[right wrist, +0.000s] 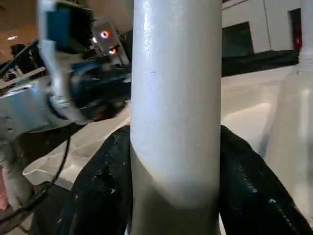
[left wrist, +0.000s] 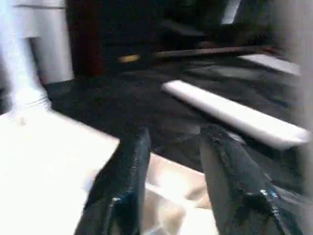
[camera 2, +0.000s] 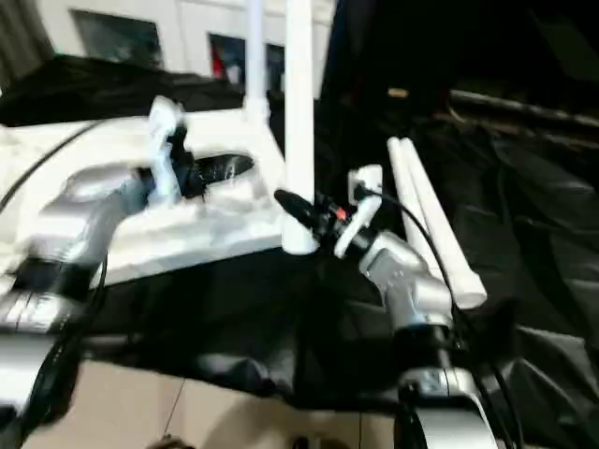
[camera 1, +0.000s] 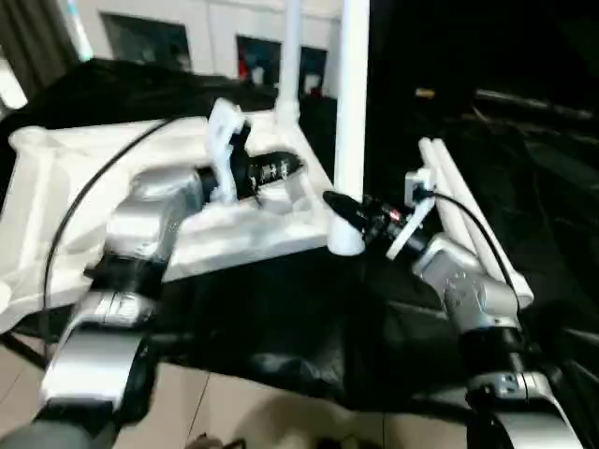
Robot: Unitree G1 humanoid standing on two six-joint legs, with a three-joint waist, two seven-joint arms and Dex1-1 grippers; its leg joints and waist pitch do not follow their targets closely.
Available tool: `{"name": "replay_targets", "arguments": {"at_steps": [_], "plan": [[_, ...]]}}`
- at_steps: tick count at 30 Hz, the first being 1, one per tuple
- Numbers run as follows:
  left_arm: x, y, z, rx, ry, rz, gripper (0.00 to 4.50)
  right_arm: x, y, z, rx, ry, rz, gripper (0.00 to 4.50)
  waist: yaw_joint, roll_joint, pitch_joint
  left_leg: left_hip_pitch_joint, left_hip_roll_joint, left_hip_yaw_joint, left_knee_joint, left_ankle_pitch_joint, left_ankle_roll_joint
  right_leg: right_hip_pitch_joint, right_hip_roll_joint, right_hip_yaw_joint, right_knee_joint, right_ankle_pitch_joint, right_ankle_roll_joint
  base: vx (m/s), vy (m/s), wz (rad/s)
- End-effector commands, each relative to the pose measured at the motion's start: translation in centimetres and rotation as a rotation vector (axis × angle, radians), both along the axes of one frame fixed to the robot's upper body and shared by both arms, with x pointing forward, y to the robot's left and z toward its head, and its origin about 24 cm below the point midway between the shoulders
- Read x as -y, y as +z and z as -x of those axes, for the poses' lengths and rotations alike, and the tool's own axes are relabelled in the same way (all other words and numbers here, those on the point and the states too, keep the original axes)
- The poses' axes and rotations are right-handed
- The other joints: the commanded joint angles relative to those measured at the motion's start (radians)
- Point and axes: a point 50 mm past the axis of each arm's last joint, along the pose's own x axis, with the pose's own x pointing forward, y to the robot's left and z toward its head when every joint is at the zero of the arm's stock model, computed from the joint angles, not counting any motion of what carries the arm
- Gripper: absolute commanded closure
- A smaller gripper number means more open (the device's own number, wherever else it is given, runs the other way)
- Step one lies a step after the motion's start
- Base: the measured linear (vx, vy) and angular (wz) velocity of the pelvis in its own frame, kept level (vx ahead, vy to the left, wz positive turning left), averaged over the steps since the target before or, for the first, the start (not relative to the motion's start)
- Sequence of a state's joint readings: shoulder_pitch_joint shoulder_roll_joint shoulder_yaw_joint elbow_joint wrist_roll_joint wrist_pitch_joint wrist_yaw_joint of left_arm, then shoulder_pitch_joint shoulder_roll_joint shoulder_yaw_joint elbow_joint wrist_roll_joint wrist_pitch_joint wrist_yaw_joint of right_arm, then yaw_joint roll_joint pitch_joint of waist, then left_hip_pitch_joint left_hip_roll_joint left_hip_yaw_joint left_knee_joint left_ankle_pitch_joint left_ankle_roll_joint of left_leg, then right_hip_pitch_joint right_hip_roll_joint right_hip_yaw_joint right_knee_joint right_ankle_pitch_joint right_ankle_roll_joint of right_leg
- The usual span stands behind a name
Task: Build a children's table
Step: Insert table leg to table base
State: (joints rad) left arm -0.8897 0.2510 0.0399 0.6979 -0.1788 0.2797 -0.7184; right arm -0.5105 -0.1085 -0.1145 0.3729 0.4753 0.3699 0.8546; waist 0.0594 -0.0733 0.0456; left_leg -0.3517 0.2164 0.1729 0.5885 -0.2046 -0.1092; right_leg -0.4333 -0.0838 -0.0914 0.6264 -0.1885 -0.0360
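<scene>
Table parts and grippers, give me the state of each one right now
table top: upside down on the black cloth
far leg: upright in a corner socket
near leg: upright at the near corner, gripped low
spare legs: lying side by side on the cloth
left gripper: open over the table top
right gripper: shut on near leg

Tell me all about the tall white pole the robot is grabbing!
The leg is a long, smooth, round white tube that looks like plastic. It is held upright in the air beside the near corner of the upside-down table top, flaring wider at its base. The right gripper clamps it low down, a black finger on each side.
</scene>
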Motion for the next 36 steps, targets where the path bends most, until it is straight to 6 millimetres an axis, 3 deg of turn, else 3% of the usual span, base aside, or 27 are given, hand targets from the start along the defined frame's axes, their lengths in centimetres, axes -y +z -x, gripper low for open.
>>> {"name": "replay_targets", "arguments": {"at_steps": [1,2,4,5,6,8,10,14,20,24,29,31,33,34,36], "plan": [[0.8,0.5,-0.4,0.015,0.021,-0.009,2.28,0.2,0.7,0.0,0.023,0.002,-0.014,2.64,0.006,0.008,-0.066,-0.003,0.01,0.006,-0.058,-0.034,0.066,0.089,-0.052,0.057,-0.062,-0.007,-0.209,0.0,0.0,0.0],[2.6,1.4,-0.4,0.037,-0.016,0.032,2.18,0.2,0.5,0.0,0.015,-0.003,-0.006,2.64,0.006,0.005,-0.067,-0.004,0.01,0.006,-0.056,-0.016,0.071,0.09,-0.052,0.057,-0.058,0.029,-0.222,0.0,0.0,0.0],[3.9,2.1,-0.3,0.052,-0.048,0.059,2.05,0.1,0.4,0.0,0.01,-0.006,0.003,2.64,0.008,0.007,-0.071,-0.004,0.009,0.006,-0.052,0.015,0.084,0.091,-0.053,0.058,-0.051,0.092,-0.247,0.0,0.0,0.0],[5.5,3.0,0.0,0.073,-0.109,0.106,2.05,0.1,0.3,0.1,0.003,-0.009,0.013,2.64,0.009,0.003,-0.071,-0.006,0.008,0.007,-0.05,0.032,0.099,0.092,-0.053,0.057,-0.05,0.124,-0.258,0.0,0.0,0.0],[6.2,3.4,0.3,0.083,-0.143,0.131,1.96,0.1,0.3,0.1,0.001,-0.01,0.016,2.64,0.011,0.011,-0.071,-0.005,0.008,0.006,-0.049,0.039,0.104,0.092,-0.055,0.057,-0.047,0.137,-0.266,0.0,0.0,0.0],[8.0,4.5,1.3,0.109,-0.255,0.189,1.73,0.1,0.1,0.2,-0.006,-0.02,0.024,2.64,0.012,0.005,-0.071,-0.008,0.008,0.007,-0.047,0.049,0.123,0.096,-0.056,0.056,-0.045,0.168,-0.28,0.0,0.0,0.0],[8.4,4.7,1.6,0.114,-0.291,0.197,1.67,0.1,0.1,0.2,-0.007,-0.022,0.024,2.64,0.011,0.005,-0.069,-0.01,0.008,0.006,-0.049,0.027,0.126,0.096,-0.055,0.054,-0.05,0.129,-0.273,0.0,0.0,0.0],[9.1,4.5,2.4,0.111,-0.361,0.187,1.34,0.2,-0.2,0.3,-0.014,-0.025,0.036,2.64,0.011,0.006,-0.066,-0.009,0.009,0.008,-0.051,-0.027,0.097,0.093,-0.054,0.054,-0.063,0.013,-0.243,0.0,0.0,0.0],[9.3,4.1,2.5,0.108,-0.363,0.171,0.99,0.0,-0.4,0.5,-0.018,-0.018,0.056,2.64,0.009,0.008,-0.068,-0.009,0.009,0.005,-0.05,-0.019,0.083,0.094,-0.051,0.053,-0.061,0.02,-0.226,0.0,0.0,0.0],[8.2,4.6,1.9,0.14,-0.285,0.165,0.6,0.0,-0.3,0.4,-0.011,-0.02,0.066,2.64,0.009,0.008,-0.07,-0.009,0.009,0.004,-0.049,-0.007,0.092,0.095,-0.05,0.053,-0.057,0.048,-0.231,0.0,0.0,0.0],[5.5,5.2,1.3,0.194,-0.198,0.154,0.18,0.6,-0.2,0.4,-0.001,-0.051,0.08,2.64,0.005,0.01,-0.07,-0.008,0.008,0.004,-0.048,0.0,0.097,0.095,-0.049,0.052,-0.056,0.062,-0.233,0.0,0.0,0.0],[3.7,4.4,1.3,0.213,-0.13,0.072,0.18,1.4,0.0,0.1,0.011,-0.124,0.111,2.64,0.006,0.005,-0.071,-0.007,0.011,0.004,-0.048,0.005,0.092,0.095,-0.05,0.053,-0.054,0.061,-0.232,0.0,0.0,0.0],[2.7,3.2,1.5,0.203,-0.073,0.014,0.15,2.1,-0.1,-0.2,0.019,-0.213,0.164,2.64,0.007,0.009,-0.071,-0.005,0.012,0.005,-0.049,0.02,0.08,0.093,-0.05,0.054,-0.051,0.064,-0.223,0.0,0.0,0.0],[2.3,2.6,1.6,0.193,-0.046,0.001,0.15,2.4,-0.2,-0.3,0.02,-0.256,0.194,2.64,0.005,0.002,-0.07,-0.006,0.013,0.005,-0.048,0.026,0.077,0.093,-0.049,0.055,-0.05,0.068,-0.221,0.0,0.0,0.0],[1.7,1.7,1.9,0.192,0.008,-0.012,0.15,2.8,-0.3,-0.3,0.041,-0.313,0.26,2.64,0.007,0.008,-0.071,-0.005,0.012,0.006,-0.048,0.034,0.062,0.092,-0.049,0.055,-0.048,0.069,-0.215,0.0,0.0,0.0]]}}
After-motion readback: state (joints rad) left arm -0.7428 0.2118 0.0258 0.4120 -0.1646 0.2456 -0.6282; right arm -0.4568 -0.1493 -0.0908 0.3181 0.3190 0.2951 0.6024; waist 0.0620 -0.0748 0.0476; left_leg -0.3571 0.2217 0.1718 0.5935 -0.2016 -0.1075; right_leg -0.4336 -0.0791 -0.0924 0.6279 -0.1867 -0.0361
